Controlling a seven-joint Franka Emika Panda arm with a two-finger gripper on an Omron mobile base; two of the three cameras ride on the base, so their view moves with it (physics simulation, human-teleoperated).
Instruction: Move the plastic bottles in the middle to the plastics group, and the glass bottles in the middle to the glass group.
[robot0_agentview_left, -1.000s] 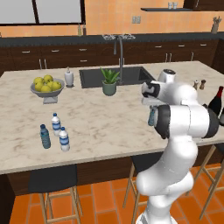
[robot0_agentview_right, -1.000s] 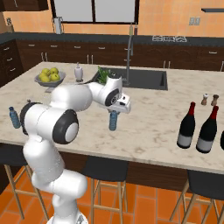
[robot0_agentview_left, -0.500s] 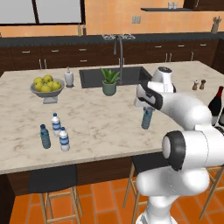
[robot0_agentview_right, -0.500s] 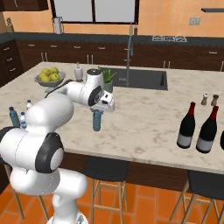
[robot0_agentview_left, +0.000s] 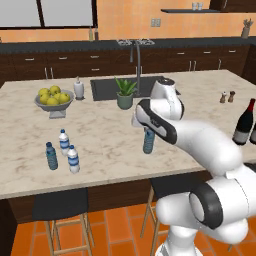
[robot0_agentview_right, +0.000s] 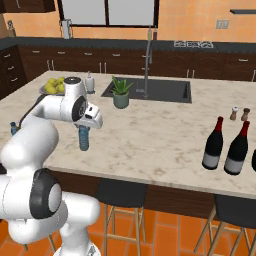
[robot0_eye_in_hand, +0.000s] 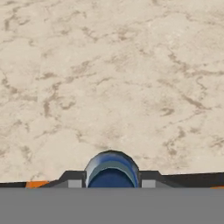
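My gripper is shut on the top of a blue-tinted plastic bottle, which hangs upright over the middle of the marble island. The right base view shows the gripper with the bottle near the island's front edge. Looking down the hand, the bottle's blue cap sits between my fingertips. The plastics group, three small water bottles, stands to the left near the front edge. Tall dark glass bottles stand at the right end, one also seen from the left.
A fruit bowl and a white soap dispenser stand at the back left. A potted plant sits by the sink and faucet. Salt and pepper shakers are at the back right. Stools stand below the front edge.
The arm has swung left across the island, carrying the blue-tinted bottle from the middle right toward the left group. The grip on the bottle stays the same.
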